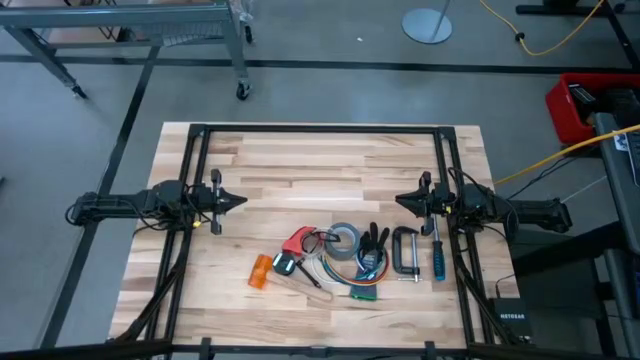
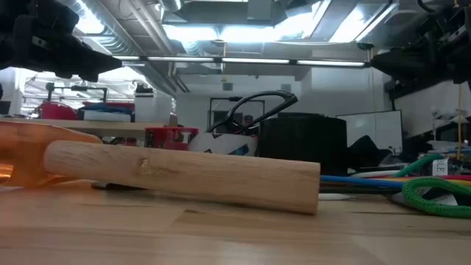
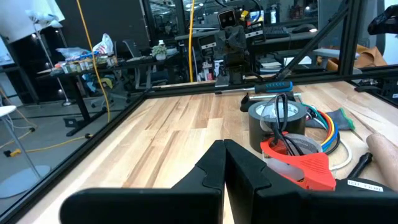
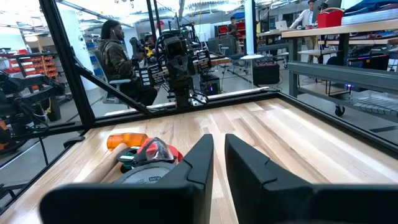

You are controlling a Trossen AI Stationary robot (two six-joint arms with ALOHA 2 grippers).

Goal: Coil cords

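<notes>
thin coloured cords (image 1: 312, 277) tangled in clutter; left hand (image 1: 238, 200) together, right hand (image 1: 402, 201) slightly apart, empty; grab risks snagging grey tape roll (image 1: 345, 240).

Tape roll (image 1: 345, 240): middle of the surface (image 1: 300, 160)
Clamp (image 1: 405, 252): right of it
Screwdriver (image 1: 438, 256): right of clamp
Cords (image 1: 322, 238): in front, touching tape roll

In the low view the cords show to the right of the hammer handle (image 2: 184, 175).
</notes>
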